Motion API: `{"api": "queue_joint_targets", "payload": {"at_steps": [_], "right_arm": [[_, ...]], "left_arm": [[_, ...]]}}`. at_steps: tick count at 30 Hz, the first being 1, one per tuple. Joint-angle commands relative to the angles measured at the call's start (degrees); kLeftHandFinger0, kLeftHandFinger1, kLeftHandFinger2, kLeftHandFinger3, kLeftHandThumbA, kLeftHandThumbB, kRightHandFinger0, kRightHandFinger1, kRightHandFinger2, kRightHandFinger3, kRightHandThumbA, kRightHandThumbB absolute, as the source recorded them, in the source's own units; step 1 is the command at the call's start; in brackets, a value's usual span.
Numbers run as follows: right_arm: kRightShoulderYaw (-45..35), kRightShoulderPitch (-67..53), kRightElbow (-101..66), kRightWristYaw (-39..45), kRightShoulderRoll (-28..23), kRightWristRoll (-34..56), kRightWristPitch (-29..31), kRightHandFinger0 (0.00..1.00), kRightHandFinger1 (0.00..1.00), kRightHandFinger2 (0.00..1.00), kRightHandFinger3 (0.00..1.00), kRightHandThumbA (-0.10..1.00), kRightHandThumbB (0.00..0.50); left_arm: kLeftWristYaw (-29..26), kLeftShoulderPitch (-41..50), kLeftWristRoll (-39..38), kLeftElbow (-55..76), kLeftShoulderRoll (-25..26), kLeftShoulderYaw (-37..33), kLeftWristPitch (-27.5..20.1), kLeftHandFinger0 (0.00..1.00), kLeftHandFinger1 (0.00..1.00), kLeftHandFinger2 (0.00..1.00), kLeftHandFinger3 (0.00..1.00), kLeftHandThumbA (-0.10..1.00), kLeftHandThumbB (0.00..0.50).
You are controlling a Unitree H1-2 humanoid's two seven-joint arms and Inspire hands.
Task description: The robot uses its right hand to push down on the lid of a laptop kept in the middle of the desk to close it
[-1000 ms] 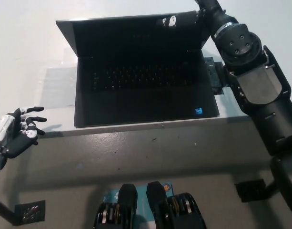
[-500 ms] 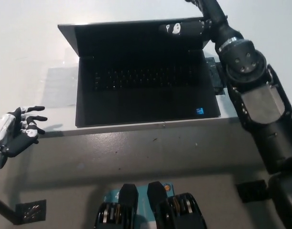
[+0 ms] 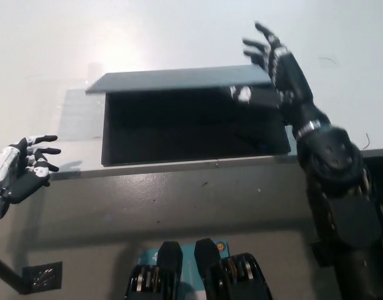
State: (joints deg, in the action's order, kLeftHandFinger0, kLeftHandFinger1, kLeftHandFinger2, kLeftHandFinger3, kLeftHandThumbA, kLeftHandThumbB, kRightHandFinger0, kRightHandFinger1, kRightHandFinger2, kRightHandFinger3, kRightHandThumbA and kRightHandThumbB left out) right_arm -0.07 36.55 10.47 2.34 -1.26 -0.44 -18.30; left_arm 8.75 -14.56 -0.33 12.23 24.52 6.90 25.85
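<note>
Laptop [image 3: 191, 125] sits mid-bench [image 3: 179, 187], lid [image 3: 179, 79] partly lowered, not shut. Your right hand [image 3: 275, 59] is pushing the lid down at its right corner, fingers spread, grasping nothing. Push off-centre there and it may twist or skid. Left hand [image 3: 22, 175] rests open, lower left.

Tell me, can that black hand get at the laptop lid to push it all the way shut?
Probably yes. The right hand is open at the lid's far right corner, with nothing between them, and the half-lowered lid's back faces up. The left hand rests apart at the desk's left.
</note>
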Motion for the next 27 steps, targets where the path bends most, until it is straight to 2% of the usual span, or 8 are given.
{"api": "queue_joint_targets", "payload": {"at_steps": [1,4,8,10,15,16,22,27], "right_arm": [[-3.52,-3.63,-4.14,0.42,0.45,4.76,-7.03,0.91,0.88,0.88,1.00,1.00,0.209],[-5.85,-5.99,-6.32,-1.19,2.27,7.08,-8.62,0.91,0.90,0.91,1.00,1.00,0.240],[-6.08,-8.95,-7.15,-1.77,2.72,7.31,-8.63,0.93,0.92,0.92,1.00,1.00,0.150],[-6.58,-9.28,-7.11,-2.51,3.10,7.80,-8.63,0.90,0.89,0.90,1.00,1.00,0.162],[-8.09,-11.04,-6.96,-4.06,4.44,11.40,-8.63,0.92,0.91,0.97,1.00,1.00,0.114],[-8.20,-11.49,-6.79,-4.15,4.66,12.13,-8.63,0.95,0.92,0.98,1.00,1.00,0.128],[-6.65,-13.48,-7.14,-5.76,5.05,13.17,-8.63,0.95,0.94,0.98,1.00,1.00,0.150],[-6.36,-12.90,-6.93,-6.14,4.96,14.30,-8.63,0.95,0.95,0.98,1.00,1.00,0.136]], "left_arm": [[0.20,-1.97,0.92,0.86,2.32,0.47,0.73,0.42,0.51,0.67,0.74,-0.01,0.000],[0.25,-1.97,0.81,0.65,2.19,0.60,0.50,0.40,0.50,0.64,0.73,-0.01,0.000],[0.15,-2.02,0.99,0.77,2.15,0.71,0.66,0.42,0.51,0.65,0.74,-0.01,0.000],[0.12,-2.53,1.13,0.64,2.20,0.66,1.06,0.43,0.51,0.65,0.75,0.00,0.004],[0.22,-3.30,0.99,0.29,2.31,0.81,0.77,0.42,0.50,0.64,0.75,-0.02,0.001],[0.21,-3.53,1.31,0.36,2.55,0.68,0.78,0.42,0.50,0.64,0.75,-0.02,0.000],[0.39,-4.33,1.56,0.32,2.91,0.52,1.05,0.42,0.51,0.64,0.73,-0.02,0.002],[0.53,-5.02,1.57,0.13,3.02,0.52,1.08,0.42,0.51,0.64,0.73,-0.02,0.004]]}}
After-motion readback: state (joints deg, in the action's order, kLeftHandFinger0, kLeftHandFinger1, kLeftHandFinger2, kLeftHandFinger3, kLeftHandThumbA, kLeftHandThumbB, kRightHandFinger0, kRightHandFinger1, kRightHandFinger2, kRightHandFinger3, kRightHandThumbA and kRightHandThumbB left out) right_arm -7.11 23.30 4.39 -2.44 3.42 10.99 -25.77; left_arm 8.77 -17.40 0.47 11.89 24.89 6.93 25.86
